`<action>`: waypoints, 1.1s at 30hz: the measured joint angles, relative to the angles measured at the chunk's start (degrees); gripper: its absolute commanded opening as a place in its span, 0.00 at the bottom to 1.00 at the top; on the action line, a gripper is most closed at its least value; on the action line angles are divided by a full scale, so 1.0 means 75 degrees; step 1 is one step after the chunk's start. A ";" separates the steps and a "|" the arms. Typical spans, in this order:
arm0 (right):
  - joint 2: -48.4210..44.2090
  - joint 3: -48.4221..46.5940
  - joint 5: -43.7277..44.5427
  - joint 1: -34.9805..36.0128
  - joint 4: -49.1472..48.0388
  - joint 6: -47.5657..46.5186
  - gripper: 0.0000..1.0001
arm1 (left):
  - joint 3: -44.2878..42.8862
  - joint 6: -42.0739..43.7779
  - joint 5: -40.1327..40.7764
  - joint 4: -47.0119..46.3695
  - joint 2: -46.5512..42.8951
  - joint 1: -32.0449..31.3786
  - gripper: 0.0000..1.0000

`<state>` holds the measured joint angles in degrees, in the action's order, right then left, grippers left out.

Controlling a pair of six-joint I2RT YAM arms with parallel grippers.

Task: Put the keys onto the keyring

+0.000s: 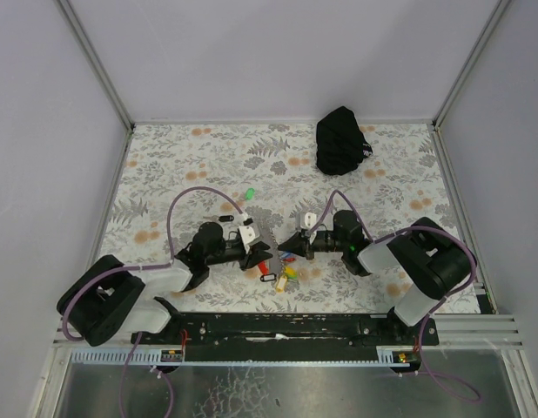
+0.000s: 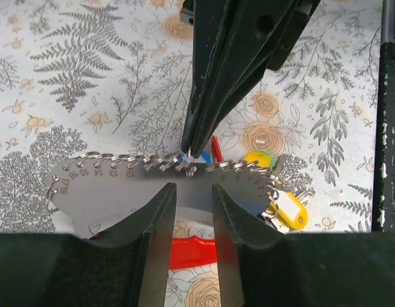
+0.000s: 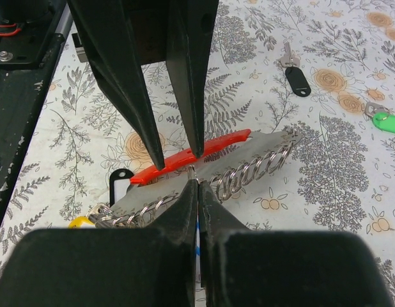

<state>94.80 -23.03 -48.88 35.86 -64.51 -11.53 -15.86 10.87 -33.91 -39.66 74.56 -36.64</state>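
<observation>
Top external. Shows matte black left gripper (image 1: pixel 254 255) and right gripper (image 1: pixel 292 246) tip to tip over floral-print table cover (image 1: pixel 164 165). Places keyring (image 1: pixel 278 268) just beneath them, a jumble of red, yellow and blue bits. Finds green key (image 1: pixel 249 193) lying apart, further back, near a black-tagged key (image 1: pixel 225 218). Spots crumpled black fabric bag (image 1: pixel 343 139) at the back, just right of centre.

Left wrist. Shows own jaws parted, tips at edge of flat grey metal plate (image 2: pixel 108 188) stamped with numbers, silvery wire coil (image 2: pixel 153 161) along its rim. Catches right fingers (image 2: pixel 216 83) pressed together, point on the coil. Glimpses glossy red strap (image 2: pixel 191 252) and yellow oval tag (image 2: pixel 290 211).

Right wrist. Confirms own jaws closed, with thin blue sliver (image 3: pixel 197 236) between them; cannot tell what. Sees left fingers (image 3: pixel 133 109) apart, tips at the strap.
</observation>
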 measured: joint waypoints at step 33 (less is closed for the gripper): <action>0.0245 0.0061 -0.0044 -0.0006 -0.0828 0.0731 0.00 | 0.0460 -0.0653 0.0061 -0.2821 0.1265 0.0000 0.11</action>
<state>96.64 -22.57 -49.21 35.81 -70.72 -6.04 -12.40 5.98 -33.45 -60.82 84.05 -36.64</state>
